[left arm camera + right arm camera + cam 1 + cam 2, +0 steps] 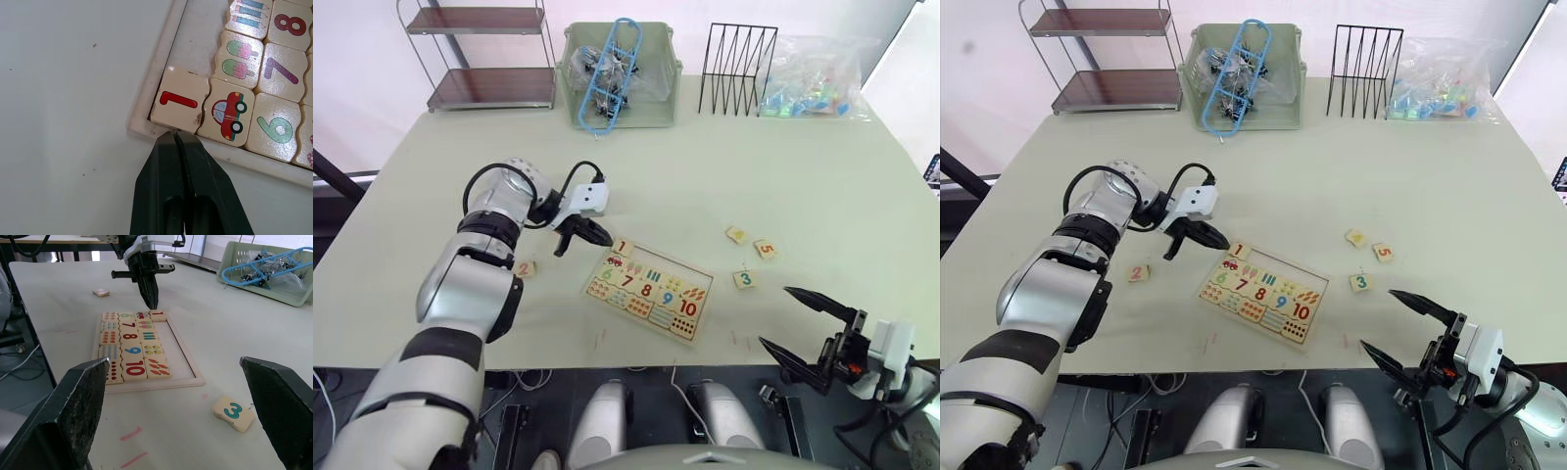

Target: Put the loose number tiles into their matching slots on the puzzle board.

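Evidently the left gripper (175,134), jaws closed and empty, is nudging the 1 tile (180,100) sitting straight in the puzzle board's (649,291) corner slot.

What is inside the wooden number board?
The board holds number and picture pieces, and the 1 tile sits flat in its corner slot, by the shut left tool. The rest of that row is bare. Under the pieces is hidden.

The puzzle board (146,128) and the number 1 tile (180,100) are made of pale, smooth wood with painted pictures. Smooth black plastic is seen on the left gripper (177,139). The table (822,176) looks matt.
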Robot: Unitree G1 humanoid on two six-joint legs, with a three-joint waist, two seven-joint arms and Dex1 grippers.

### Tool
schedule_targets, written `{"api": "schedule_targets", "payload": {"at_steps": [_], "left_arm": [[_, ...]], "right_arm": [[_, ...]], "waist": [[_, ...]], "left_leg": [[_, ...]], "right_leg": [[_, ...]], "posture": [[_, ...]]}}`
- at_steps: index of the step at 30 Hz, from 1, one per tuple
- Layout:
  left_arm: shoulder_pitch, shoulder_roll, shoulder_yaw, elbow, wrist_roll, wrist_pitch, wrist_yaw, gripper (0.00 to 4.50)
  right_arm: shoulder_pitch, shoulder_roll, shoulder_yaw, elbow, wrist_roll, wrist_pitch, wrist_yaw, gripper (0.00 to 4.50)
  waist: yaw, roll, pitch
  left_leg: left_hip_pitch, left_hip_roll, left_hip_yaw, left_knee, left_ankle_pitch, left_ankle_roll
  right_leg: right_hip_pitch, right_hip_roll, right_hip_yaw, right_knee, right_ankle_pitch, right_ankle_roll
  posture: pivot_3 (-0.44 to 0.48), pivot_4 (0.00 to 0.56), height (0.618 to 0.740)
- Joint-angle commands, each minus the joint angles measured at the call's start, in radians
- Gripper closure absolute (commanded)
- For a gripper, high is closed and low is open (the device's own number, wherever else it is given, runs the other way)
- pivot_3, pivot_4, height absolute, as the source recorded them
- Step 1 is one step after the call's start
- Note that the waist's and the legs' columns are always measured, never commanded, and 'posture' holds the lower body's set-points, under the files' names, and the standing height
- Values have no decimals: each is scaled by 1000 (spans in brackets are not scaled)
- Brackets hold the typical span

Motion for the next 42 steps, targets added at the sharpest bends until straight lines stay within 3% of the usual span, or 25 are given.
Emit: {"api": "schedule_targets", "payload": {"at_steps": [1, 18, 26, 36, 42], "left_arm": [[-1, -2, 20, -3, 4, -16, -13, 4445], [-10, 15, 29, 6, 26, -21, -15, 4445], [-15, 31, 94, 4, -34, 34, -30, 4445], [93, 98, 206, -139, -333, 220, -30, 4445], [291, 196, 294, -366, -473, 361, -18, 4445]], "right_arm": [[7, -1, -16, -28, 12, -13, -4, 0], [0, 1, -9, -27, 8, -14, -6, 0], [-18, -1, -9, -9, 13, -12, 4, 0], [-44, -16, -26, 29, 40, 6, 27, 0], [-54, -26, -49, 57, 66, 26, 38, 0]], "waist": [[0, 0, 0], [0, 0, 0], [0, 0, 0], [-3, 0, 0], [-3, 0, 0]], "left_leg": [[0, 0, 0, 0, 0, 0], [0, 0, 0, 0, 0, 0], [0, 0, 0, 0, 0, 0], [1, 2, -1, 0, 0, 0], [1, 3, 0, 0, 0, 0]], "right_leg": [[0, 0, 0, 0, 0, 0], [0, 0, 0, 0, 0, 0], [0, 0, 0, 0, 0, 0], [0, 0, 0, 1, 0, 0], [0, 0, 1, 1, 0, 0]], "posture": [[0, 150, 739], [0, 150, 739], [0, 150, 739], [0, 150, 739], [0, 150, 739]]}}
